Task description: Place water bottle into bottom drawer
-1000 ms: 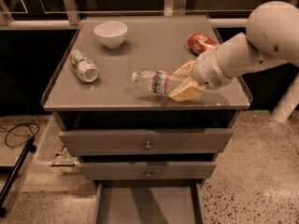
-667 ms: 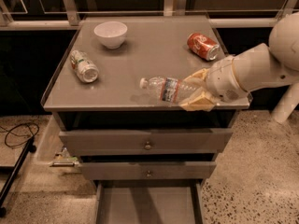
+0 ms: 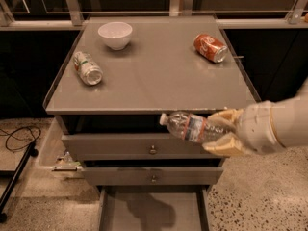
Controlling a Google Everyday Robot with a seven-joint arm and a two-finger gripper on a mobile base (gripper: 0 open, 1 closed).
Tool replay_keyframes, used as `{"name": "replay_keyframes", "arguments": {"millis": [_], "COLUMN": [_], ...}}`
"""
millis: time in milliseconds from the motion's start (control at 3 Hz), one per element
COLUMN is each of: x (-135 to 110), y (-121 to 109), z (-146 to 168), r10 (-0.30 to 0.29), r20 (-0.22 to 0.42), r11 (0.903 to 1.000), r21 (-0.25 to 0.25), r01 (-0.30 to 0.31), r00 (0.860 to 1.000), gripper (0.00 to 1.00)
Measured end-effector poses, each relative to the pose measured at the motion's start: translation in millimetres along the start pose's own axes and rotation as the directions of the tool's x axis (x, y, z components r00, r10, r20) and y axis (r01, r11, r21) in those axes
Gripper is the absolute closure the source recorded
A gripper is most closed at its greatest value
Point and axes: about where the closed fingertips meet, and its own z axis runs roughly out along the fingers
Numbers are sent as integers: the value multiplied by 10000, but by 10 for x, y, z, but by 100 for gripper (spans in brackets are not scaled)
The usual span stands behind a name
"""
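The water bottle (image 3: 192, 126) is a clear ribbed bottle with a white, red and blue label. It lies sideways in the air, cap to the left, in front of the top drawer. My gripper (image 3: 224, 133) is shut on its base end, with tan fingers (image 3: 222, 147) above and below it. The white arm comes in from the right edge. The bottom drawer (image 3: 153, 211) is pulled open below, a shallow grey tray with a bare floor. The bottle is above it and a little to the right.
On the grey cabinet top (image 3: 159, 81) are a white bowl (image 3: 115, 34), a green-and-white can (image 3: 87, 68) lying at the left, and an orange-red soda can (image 3: 210, 47) at the right. Two upper drawers with round knobs (image 3: 152, 150) are closed. A cable (image 3: 14, 138) lies on the floor at the left.
My gripper has carried the water bottle off the cabinet top, toward the front and down. It now hangs in front of the top drawer. The cans and bowl have not moved.
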Motion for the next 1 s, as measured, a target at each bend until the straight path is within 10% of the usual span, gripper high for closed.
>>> {"name": "replay_keyframes", "arguments": {"millis": [667, 1000], "x": [961, 963], "y": [573, 574], "z": [612, 615], "r10": [1989, 1990], "r20": [115, 110], "r11": [9792, 9791], "r21": [-443, -447], "r01": [-1982, -1983], "r00": [9800, 9799], "gripper": [100, 100]}}
